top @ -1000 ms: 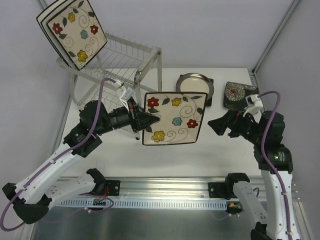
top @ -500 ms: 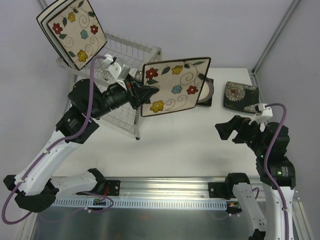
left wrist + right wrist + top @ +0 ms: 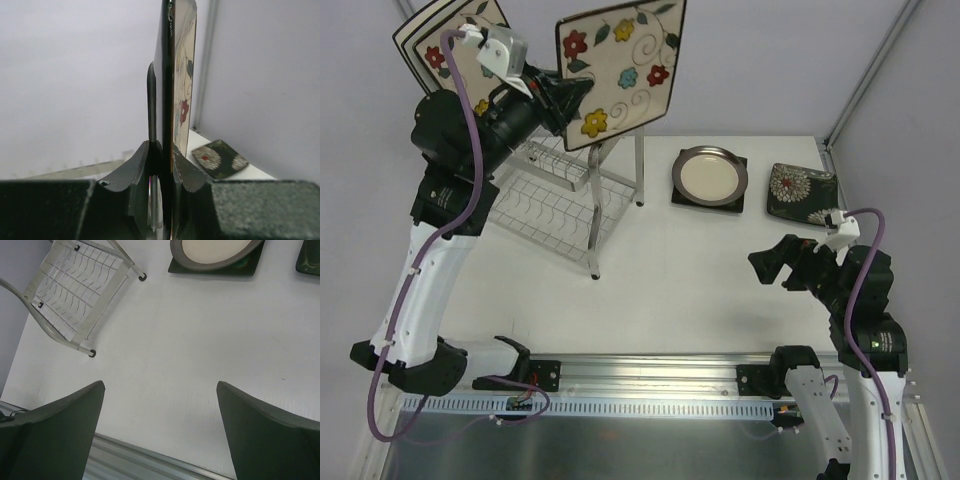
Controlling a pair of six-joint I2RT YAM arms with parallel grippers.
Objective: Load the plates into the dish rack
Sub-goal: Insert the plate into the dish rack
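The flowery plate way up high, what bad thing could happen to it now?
The left gripper pinches the flowery plate by just one edge, high above the dish rack, so it might slip or tip and fall. Other plates already stand in the rack right beside that arm, so lowering this one carelessly might bump them.

Bright, even light.
Shadows fall soft; my left fingers blur close against the lens.
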